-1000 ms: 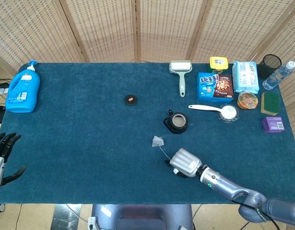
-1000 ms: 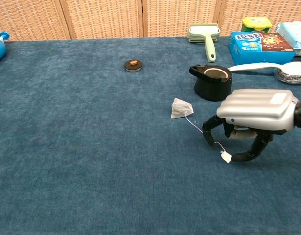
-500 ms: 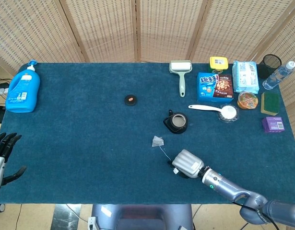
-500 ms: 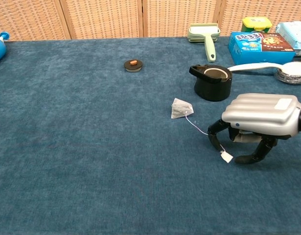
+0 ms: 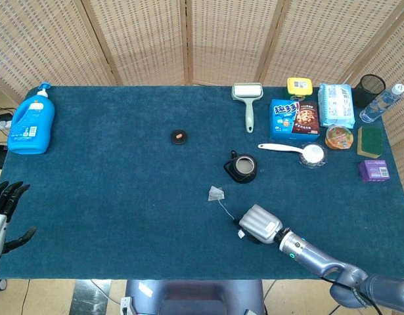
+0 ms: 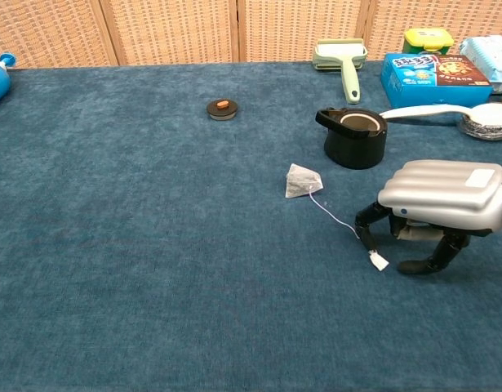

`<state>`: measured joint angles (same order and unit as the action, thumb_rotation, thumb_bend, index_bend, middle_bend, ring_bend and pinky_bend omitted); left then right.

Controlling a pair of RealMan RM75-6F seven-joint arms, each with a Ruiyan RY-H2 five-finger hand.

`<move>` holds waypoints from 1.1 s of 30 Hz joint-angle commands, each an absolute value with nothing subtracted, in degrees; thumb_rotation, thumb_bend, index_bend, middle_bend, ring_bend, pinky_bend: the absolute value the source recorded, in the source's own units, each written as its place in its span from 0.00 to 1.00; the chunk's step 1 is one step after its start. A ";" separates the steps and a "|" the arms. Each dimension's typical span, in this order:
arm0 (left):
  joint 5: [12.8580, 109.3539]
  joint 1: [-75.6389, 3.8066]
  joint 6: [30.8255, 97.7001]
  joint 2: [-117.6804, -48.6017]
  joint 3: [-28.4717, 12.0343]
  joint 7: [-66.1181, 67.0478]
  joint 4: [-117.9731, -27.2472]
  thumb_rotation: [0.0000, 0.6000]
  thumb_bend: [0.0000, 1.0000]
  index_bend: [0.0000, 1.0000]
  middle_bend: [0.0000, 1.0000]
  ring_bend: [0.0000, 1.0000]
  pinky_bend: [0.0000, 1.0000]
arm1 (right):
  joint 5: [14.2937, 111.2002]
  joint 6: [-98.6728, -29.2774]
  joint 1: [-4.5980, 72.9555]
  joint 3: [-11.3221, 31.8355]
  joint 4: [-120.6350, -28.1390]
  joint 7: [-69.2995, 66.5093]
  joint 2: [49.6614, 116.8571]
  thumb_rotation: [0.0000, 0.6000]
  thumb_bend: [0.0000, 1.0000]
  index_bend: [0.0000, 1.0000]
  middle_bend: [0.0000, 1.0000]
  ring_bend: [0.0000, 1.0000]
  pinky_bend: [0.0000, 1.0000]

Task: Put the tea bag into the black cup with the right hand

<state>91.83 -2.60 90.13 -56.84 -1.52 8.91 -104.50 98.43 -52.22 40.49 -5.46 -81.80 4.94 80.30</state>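
Note:
The tea bag (image 5: 217, 193) (image 6: 302, 181) lies flat on the blue cloth, in front of and to the left of the black cup (image 5: 243, 168) (image 6: 355, 137). Its string trails to a small white tag (image 6: 379, 261) on the cloth. My right hand (image 5: 259, 224) (image 6: 442, 196) hovers palm down just right of the tag. Its fingers (image 6: 370, 229) curl down beside the string, the thumb is apart from them, and nothing is held. The left hand (image 5: 4, 210) hangs off the table's left front corner with fingers spread and empty.
A blue detergent bottle (image 5: 32, 121) stands far left. A small black lid (image 5: 179, 136) lies mid-table. Behind the cup are a lint roller (image 5: 247, 98), a cookie box (image 5: 294, 118), a white scoop (image 5: 300, 151) and several packets at the right edge.
My right hand has slid to the right and toward the front edge, away from the tea bag. The bag, string and tag stay where they were. The left hand is still.

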 commanded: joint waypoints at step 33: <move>91.71 -2.43 90.37 -56.93 -1.49 8.08 -103.69 1.00 0.24 0.13 0.12 0.07 0.11 | 97.29 -51.83 40.61 -5.79 -83.73 8.01 80.52 1.00 0.38 0.49 0.94 1.00 1.00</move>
<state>91.71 -2.43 90.37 -56.93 -1.49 8.08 -103.69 97.29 -51.83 40.61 -5.79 -83.72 8.00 80.52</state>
